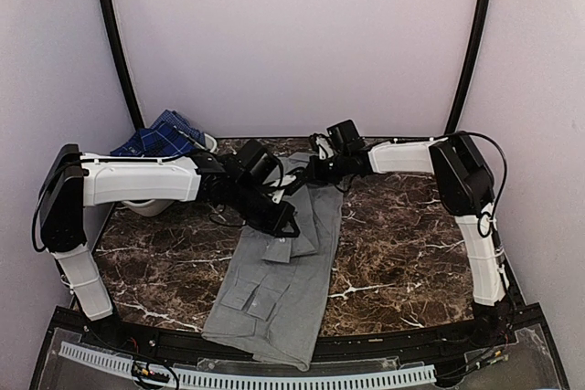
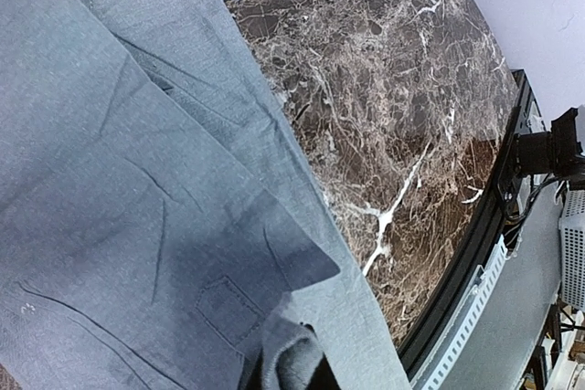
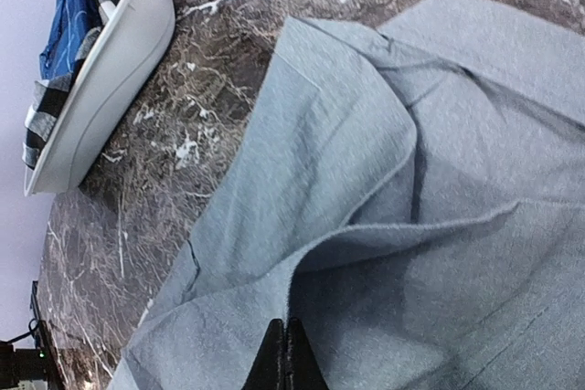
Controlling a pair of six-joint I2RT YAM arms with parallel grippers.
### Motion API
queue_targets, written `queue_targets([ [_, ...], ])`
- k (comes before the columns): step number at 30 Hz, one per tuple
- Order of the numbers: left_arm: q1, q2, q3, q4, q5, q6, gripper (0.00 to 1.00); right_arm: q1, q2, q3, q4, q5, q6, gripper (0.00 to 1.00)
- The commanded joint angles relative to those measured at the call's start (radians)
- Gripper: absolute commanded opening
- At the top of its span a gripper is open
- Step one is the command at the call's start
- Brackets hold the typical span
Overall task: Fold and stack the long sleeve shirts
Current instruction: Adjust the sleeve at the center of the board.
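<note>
Under both hands grey pair of trousers [image 1: 274,289] lay long, far to near; left hand [image 1: 287,220] pinched shut on its middle, right hand [image 3: 285,355] pinched shut on far end.

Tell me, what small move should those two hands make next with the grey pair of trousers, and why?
Probably lift both together and carry the pinched cloth across the grey pair of trousers to fold it. The right hand is shut on one of its edges, the left hand pinches a bunch of it, and it lies spread on the table.
</note>
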Motion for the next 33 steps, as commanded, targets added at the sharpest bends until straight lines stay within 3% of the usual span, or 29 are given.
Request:
queue_targets([
  [1,0.005,-0.055,0.009,-0.034,0.013,0.030,0.00,-0.003,0.044,0.094,0.015,-0.015,0.029,0.00],
  [13,0.000,0.015,-0.049,0.064,0.064,-0.031,0.00,-0.013,0.185,0.244,0.005,-0.046,0.102,0.01],
  [16,-0.005,0.048,-0.056,0.086,0.069,-0.048,0.01,-0.014,0.157,0.223,-0.009,-0.014,0.085,0.20],
  [21,-0.008,0.078,-0.059,0.135,0.088,-0.069,0.03,-0.025,0.081,0.183,-0.051,0.022,0.038,0.37],
  [33,-0.009,0.120,-0.056,0.162,0.102,-0.073,0.03,-0.062,-0.083,-0.091,-0.016,0.064,-0.020,0.53],
])
